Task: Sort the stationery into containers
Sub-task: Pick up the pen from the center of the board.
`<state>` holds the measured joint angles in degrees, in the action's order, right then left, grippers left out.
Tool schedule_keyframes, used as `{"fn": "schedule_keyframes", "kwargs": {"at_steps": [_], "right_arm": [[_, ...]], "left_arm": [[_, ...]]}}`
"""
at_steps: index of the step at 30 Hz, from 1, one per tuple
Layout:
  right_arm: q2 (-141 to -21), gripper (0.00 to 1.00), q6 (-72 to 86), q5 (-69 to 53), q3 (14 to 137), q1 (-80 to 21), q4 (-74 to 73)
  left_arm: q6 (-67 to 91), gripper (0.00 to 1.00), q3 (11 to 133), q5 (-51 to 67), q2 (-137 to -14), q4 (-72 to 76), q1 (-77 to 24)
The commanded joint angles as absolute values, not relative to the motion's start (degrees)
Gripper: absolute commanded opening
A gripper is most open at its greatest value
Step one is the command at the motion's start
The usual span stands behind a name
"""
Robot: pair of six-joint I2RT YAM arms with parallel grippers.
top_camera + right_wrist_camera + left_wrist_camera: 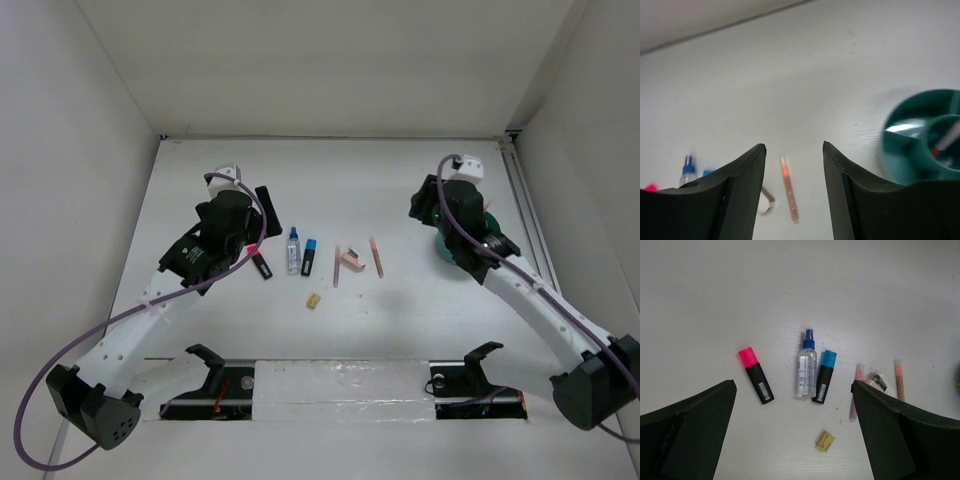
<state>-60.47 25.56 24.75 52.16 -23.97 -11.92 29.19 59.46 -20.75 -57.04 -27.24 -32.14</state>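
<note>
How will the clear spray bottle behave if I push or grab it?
The clear spray bottle lies on its side and looks round, so a sideways push would probably roll it, likely into the blue-capped marker close beside it. Its smooth plastic may slip in a grip.

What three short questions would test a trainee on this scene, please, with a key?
1. Fill in: the left gripper and the right gripper both stand ___.
2. True or false: the clear bottle lies between the pink-capped marker and the blue-capped marker.
3. The teal cup stands nearest: A) the left gripper, B) the right gripper, C) the clear bottle.
Key: 1 open; 2 true; 3 B.
</note>
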Motion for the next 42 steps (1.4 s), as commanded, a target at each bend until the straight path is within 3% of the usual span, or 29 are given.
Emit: {"fn": "schedule_keyframes", "kwargs": {"at_steps": [1,6,14,28,42], "right_arm": [[-67.8,0.56,23.3,19.4,56.3,-28.3,-13.4],[-82.3,0.63,21.5,12.7,63.9,-30.1,-16.4],[-98.2,0.56,19.8,12.4,72.8,-32.5,-21.5],[-102.0,0.47,21.4,12.4,69.1,-33.7,-21.5],[-104.2,0.47,22.5,11.3,67.9,-34.2,-22.1]], "left_arm": [[30.5,1.0,60.0,-24.3,-57.7,-28.0,-31.8],[30.5,1.0,60.0,-24.9,-57.7,-28.6,-31.8],[30.5,1.0,60.0,-25.5,-57.7,-28.6,-31.8],[30.5,1.0,60.0,-25.0,-58.3,-28.6,-31.8],[30.5,1.0,60.0,-25.0,-58.3,-28.6,-31.8]]}}
